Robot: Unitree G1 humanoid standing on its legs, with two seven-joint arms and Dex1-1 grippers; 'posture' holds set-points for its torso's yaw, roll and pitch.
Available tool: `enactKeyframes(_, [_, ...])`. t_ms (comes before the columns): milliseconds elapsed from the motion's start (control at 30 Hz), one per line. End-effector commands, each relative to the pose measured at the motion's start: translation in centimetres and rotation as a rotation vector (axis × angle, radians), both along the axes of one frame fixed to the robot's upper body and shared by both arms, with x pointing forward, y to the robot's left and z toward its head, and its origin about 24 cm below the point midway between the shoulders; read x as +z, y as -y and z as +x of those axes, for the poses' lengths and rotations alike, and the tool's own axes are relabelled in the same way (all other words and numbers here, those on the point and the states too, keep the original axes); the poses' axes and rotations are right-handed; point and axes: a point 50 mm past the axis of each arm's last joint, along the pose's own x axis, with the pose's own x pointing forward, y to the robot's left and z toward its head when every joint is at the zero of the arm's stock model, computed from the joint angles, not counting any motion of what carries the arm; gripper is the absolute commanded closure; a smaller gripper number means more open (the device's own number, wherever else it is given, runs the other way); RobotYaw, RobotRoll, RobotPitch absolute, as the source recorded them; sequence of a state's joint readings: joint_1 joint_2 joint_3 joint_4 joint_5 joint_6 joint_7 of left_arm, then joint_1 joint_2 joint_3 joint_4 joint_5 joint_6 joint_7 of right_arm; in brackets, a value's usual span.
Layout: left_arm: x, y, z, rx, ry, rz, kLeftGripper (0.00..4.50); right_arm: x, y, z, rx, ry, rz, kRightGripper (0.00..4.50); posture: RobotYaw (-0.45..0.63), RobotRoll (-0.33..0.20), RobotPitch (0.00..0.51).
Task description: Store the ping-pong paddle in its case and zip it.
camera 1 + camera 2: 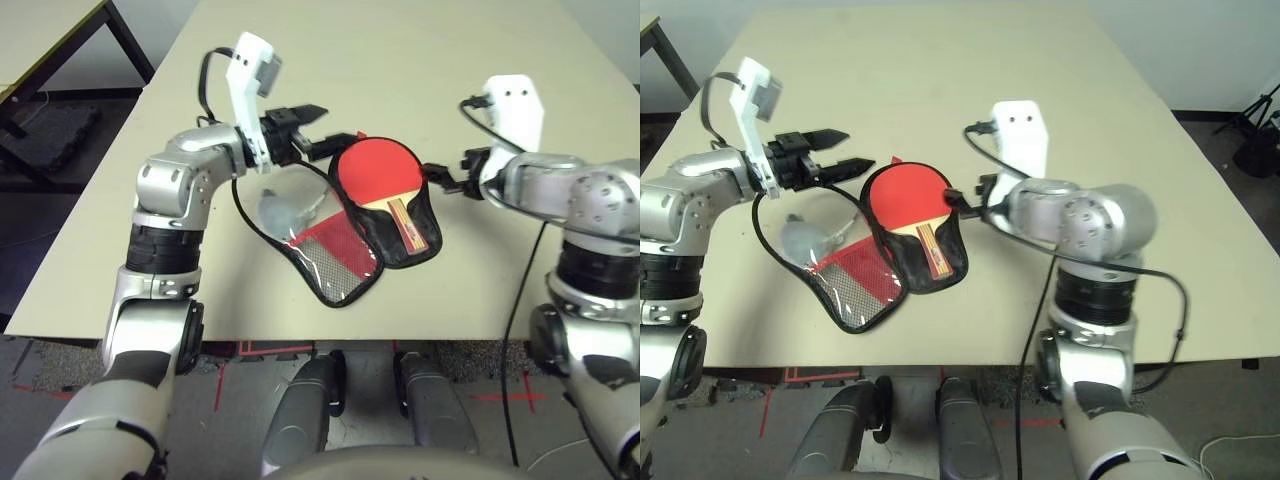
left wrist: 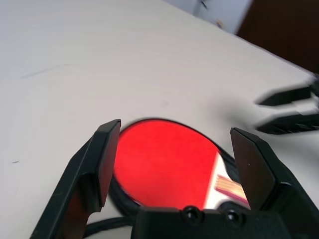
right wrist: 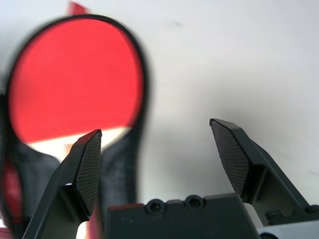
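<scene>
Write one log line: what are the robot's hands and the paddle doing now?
paddle: lying in open case, unzipped | left gripper: open, at paddle's far edge | right gripper: open, beside case, holding nothing

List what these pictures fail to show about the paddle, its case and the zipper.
- Zipper pull: too small to find along the case edge in either eye view.
- Ping-pong paddle handle end: cut off behind the left gripper body in the left wrist view.
- Case lining under the paddle: covered by the paddle.
- Case in the right wrist view: blurred.
</scene>
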State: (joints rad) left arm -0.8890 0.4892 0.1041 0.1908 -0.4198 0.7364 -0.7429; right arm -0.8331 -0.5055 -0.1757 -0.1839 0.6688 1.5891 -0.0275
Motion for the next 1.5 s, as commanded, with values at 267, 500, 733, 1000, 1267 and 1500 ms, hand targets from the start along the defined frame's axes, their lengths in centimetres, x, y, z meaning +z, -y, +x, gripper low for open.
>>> enactKeyframes(267, [-2.0, -10.7, 0.8, 0.353, -0.066, 0.079, 0.0, -1.2, 1.1, -0.3, -0.025, -0.073, -0.024, 0.02, -0.06, 0.0, 0.189])
enactKeyframes(500, [-4.5, -16.1, -1.4, 0.391, -0.169, 0.225, 0.0, -1.3, 0.7, -0.5, 0.026, -0.07, -0.032, 0.02, -0.05, 0.0, 0.188])
enactKeyframes(733, [-5.9, -17.2, -3.9, 0.239, -0.286, 0.366, 0.0, 0.3, -0.8, -1.7, 0.401, 0.149, -0.04, 0.02, -0.04, 0.0, 0.193])
enactKeyframes(1000, [-5.5, -17.4, -5.5, 0.134, -0.366, 0.456, 0.0, 1.1, -0.7, -2.9, 0.706, 0.293, -0.066, 0.02, -0.03, 0.0, 0.199])
enactKeyframes(1267, [-3.8, -11.8, -5.2, -0.117, -0.399, 0.431, 0.0, 1.3, -0.4, -3.5, 0.854, 0.262, -0.104, 0.02, -0.03, 0.0, 0.199])
enactKeyframes(1500, [-3.5, -6.5, -4.2, -0.301, -0.372, 0.426, 0.0, 1.8, -1.4, -3.8, 0.922, 0.264, -0.096, 0.02, -0.06, 0.0, 0.201])
